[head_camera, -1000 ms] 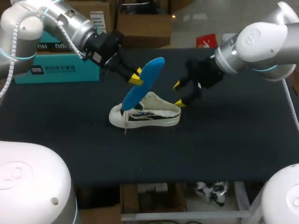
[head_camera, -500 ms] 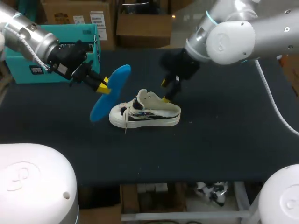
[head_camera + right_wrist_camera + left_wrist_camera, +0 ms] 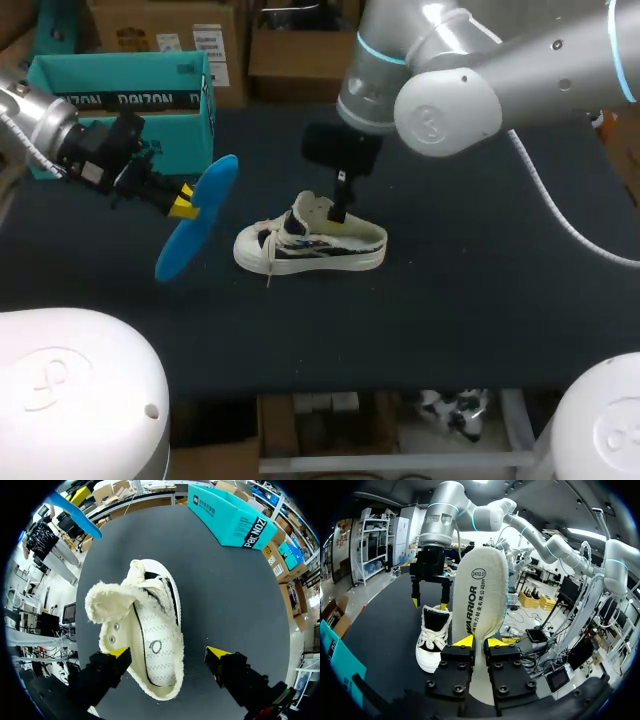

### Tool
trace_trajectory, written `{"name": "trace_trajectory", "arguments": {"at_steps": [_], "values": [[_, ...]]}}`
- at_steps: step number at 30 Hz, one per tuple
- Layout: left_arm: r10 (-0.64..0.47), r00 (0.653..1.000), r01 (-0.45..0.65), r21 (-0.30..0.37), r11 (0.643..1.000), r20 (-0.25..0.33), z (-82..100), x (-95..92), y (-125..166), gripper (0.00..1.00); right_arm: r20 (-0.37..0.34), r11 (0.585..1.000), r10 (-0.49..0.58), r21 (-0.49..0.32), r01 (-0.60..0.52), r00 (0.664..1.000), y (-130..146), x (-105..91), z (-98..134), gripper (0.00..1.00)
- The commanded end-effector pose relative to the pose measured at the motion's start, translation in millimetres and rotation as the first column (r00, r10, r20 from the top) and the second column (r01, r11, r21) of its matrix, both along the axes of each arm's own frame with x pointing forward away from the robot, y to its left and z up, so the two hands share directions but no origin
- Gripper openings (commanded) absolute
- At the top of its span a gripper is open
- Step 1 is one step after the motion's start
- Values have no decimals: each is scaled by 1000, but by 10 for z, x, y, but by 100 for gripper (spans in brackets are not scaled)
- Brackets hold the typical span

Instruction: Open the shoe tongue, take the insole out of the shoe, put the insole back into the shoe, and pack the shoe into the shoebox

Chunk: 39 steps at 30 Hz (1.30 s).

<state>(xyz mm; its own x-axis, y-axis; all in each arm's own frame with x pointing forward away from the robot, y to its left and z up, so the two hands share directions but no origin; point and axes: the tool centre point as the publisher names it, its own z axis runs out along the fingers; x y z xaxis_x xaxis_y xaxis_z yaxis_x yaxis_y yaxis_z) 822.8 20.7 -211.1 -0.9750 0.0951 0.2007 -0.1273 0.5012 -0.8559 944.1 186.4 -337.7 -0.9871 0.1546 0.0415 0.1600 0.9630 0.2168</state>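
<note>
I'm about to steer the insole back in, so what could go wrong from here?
The left gripper pinches the insole near its middle only, so either free end may swing or slip. The right gripper hangs open right above the shoe, so it could block the insole's way in. Nothing clamps the shoe, so a push may slide it on the table.

My left arm [image 3: 40,125] comes in low from the left edge, with the wrist angled toward the table's middle. Left gripper [image 3: 479,641]: both yellow tips are pressed on the insole [image 3: 480,585], one on each face near its middle, and the rest sticks out on both sides of the fingers. My right arm [image 3: 450,90] reaches in from the upper right past the middle, elbow high, wrist turned straight down. Right gripper [image 3: 168,652]: fingers are spread wide and point down at the table.
</note>
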Motion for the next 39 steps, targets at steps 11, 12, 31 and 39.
{"name": "trace_trajectory", "arguments": {"at_steps": [11, 12, 31, 39], "values": [[62, 998, -62, 15, 998, -26, -193, 0, 186, 0, -23, 980, 12, -199, -17, 1000, 102, 77, -153, 30], [66, 997, -65, 16, 998, -29, -199, 3, 193, 0, -23, 979, 13, -204, -17, 1000, 107, 81, -155, 24], [65, 997, -64, 15, 998, -44, -254, 92, 215, 0, -41, 969, -34, -246, 23, 999, 133, 8, -194, 0], [4, 1000, -4, 12, 1000, -27, -206, 200, 107, 0, -9, 969, -117, -221, 112, 993, 124, -87, -68, 0]]}}
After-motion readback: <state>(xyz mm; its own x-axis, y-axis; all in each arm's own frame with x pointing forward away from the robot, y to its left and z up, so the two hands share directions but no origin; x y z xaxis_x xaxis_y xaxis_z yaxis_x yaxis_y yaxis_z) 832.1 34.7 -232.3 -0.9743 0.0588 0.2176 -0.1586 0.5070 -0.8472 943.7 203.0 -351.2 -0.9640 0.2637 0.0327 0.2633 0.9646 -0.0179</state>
